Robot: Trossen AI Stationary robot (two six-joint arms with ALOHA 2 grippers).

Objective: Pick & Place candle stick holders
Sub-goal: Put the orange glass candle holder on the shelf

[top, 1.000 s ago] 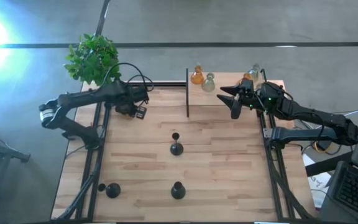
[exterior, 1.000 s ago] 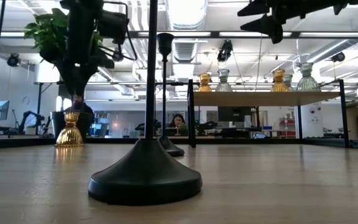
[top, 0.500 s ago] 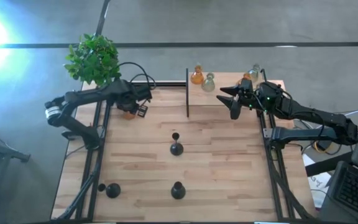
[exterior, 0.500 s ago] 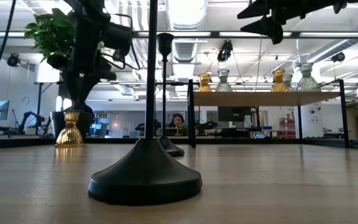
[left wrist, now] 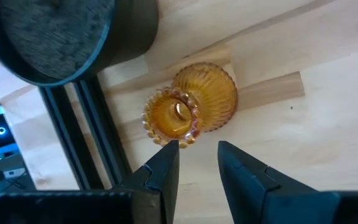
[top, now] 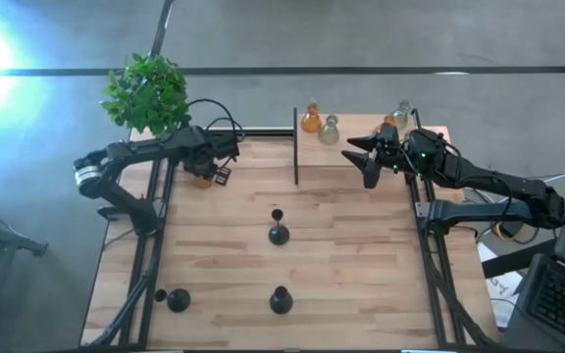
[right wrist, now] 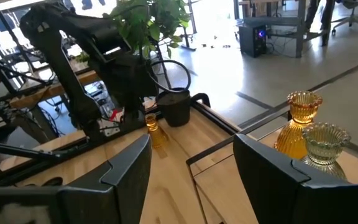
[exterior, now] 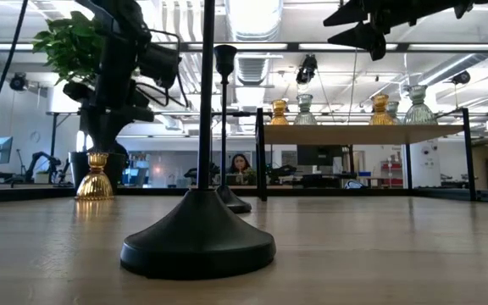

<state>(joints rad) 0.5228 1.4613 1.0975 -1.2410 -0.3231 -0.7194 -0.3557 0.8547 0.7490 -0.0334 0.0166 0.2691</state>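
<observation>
An amber glass candle stick holder (left wrist: pixel 191 112) stands upright on its base at the table's far left corner (top: pixel 202 179), next to the plant's black pot (left wrist: pixel 61 31). My left gripper (left wrist: pixel 194 155) hangs just above it, pointing down, open with a narrow gap and touching nothing. Three black holders are on the table: one in the middle (top: pixel 279 231), one near the front (top: pixel 281 300), and one at the front left (top: pixel 176 299). Amber and clear holders (top: pixel 320 125) stand on the far-right shelf. My right gripper (top: pixel 366 162) is open and empty, high beside the shelf.
A green plant (top: pixel 146 90) in a black pot stands at the far left corner, close to my left gripper. A thin black upright divider (top: pixel 295 147) marks the shelf's left edge. A laptop (top: pixel 557 294) sits off the table's right side. People show in the room behind.
My left gripper has come down toward the amber holder at the far left corner and shifted slightly toward that corner. My right arm has kept still.
</observation>
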